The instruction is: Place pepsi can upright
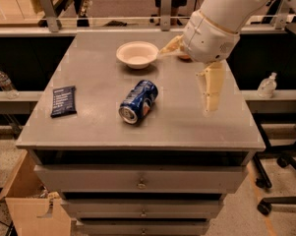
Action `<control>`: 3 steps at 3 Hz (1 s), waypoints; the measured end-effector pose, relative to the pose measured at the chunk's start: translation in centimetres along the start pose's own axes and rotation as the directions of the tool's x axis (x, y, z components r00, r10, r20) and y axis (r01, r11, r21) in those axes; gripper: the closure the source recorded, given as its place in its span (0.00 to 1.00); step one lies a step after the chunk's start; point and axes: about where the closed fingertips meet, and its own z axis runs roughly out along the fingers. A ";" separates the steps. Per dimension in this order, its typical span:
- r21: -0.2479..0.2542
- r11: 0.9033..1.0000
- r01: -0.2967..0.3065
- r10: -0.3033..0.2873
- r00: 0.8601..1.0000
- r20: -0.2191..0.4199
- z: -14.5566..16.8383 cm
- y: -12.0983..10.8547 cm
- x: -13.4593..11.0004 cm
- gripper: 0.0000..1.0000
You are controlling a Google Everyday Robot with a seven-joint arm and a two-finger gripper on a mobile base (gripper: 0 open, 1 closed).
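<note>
Arm (221, 14) angled in from upper right; tool (186, 81) mid-right, fingers (211, 90) spread wide, one pointing down.

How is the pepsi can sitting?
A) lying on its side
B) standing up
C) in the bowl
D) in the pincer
A: the can lies on its side on the table; the open pincer hovers apart from it, empty.

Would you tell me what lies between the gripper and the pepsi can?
Only bare tabletop, seen in the camera view; the open gripper hovers beside the can.
</note>
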 end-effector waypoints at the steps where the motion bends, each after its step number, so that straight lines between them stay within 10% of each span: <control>1: -0.006 0.994 0.108 -0.108 0.994 0.010 0.7 -0.9 -0.6 0.00; 2: 0.008 0.994 0.112 -0.112 0.994 0.015 0.8 -1.3 -0.8 0.00; 3: 0.015 0.973 0.229 -0.229 0.973 0.001 1.0 -2.4 -2.8 0.00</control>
